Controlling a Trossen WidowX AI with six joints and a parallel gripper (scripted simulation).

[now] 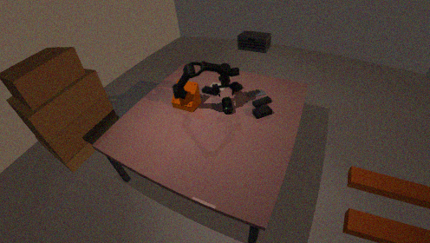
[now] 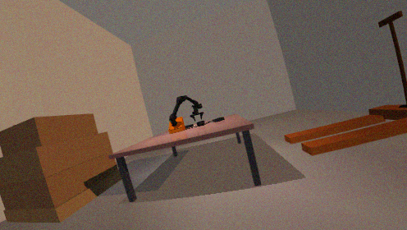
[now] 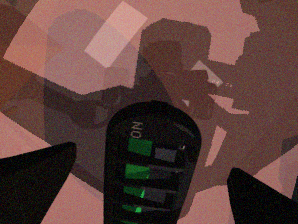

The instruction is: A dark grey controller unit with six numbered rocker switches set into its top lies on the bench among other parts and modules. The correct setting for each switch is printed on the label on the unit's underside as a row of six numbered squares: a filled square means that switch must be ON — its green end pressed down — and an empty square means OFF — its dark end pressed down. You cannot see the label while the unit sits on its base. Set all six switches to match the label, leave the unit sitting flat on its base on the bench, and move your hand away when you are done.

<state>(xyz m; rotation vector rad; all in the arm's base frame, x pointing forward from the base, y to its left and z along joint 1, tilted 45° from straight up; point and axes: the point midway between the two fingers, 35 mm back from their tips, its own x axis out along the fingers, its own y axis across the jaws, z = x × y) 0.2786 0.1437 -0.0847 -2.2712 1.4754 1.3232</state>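
The dark grey controller unit (image 1: pixel 224 106) (image 2: pixel 200 123) (image 3: pixel 191 131) sits on its base on the bench, switches up. In the wrist view its rounded end with the ON marking shows. Several rockers run down from there, green ends left and dark ends right. The lower rockers are cut off by the frame, and the dim light leaves their tilts hard to tell. The label underneath is hidden. My gripper (image 1: pixel 226 93) (image 2: pixel 198 118) (image 3: pixel 153 165) is open wide and empty, above the unit, with one finger to each side in the wrist view.
Two dark modules, one (image 1: pixel 262 101) behind the other (image 1: pixel 263 112), lie right of the unit in the top view. Another dark part (image 1: pixel 211 90) lies behind it, near the orange arm base (image 1: pixel 187 99) (image 2: pixel 176 125). A pale flat rectangle (image 3: pixel 116 34) shows in the wrist view.
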